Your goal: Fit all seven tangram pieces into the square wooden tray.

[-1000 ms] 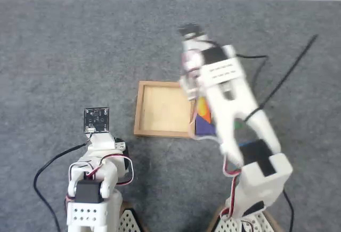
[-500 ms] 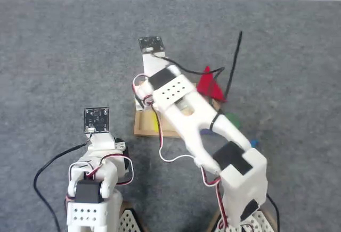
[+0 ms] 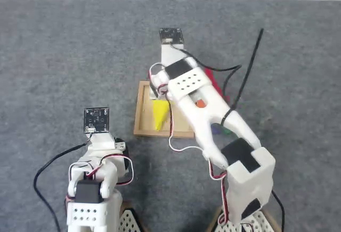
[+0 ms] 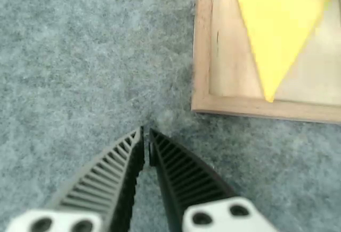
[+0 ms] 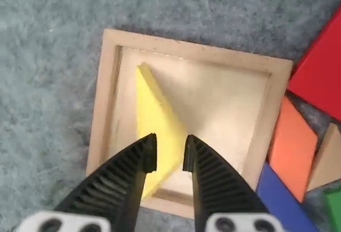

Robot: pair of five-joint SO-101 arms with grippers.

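From above, the right arm stretches out over the square wooden tray, its upper links covering the tray's far side. The flat yellow triangle lies inside the tray, just beside the arm. A red piece peeks out from behind the arm, and a black cable loops over the grey carpeted table beyond it. The left arm sits folded, well apart from the tray.

In the left wrist view, the left gripper hovers over bare carpet, its jaws pressed nearly together with nothing between them. The tray's corner lies just ahead of the tips, and the yellow triangle points at the near rim.

In the right wrist view, the right gripper hangs above the tray, its jaws a narrow gap apart and empty. The yellow triangle lies directly beneath the tips. Outside the tray's right rim lie a red piece, an orange parallelogram, a blue piece, a tan triangle and a green piece.

A second ago the tray was bare and the right arm worked over the loose pieces. Since then it has swung across, and the yellow triangle now lies in the tray. The left arm has not stirred.
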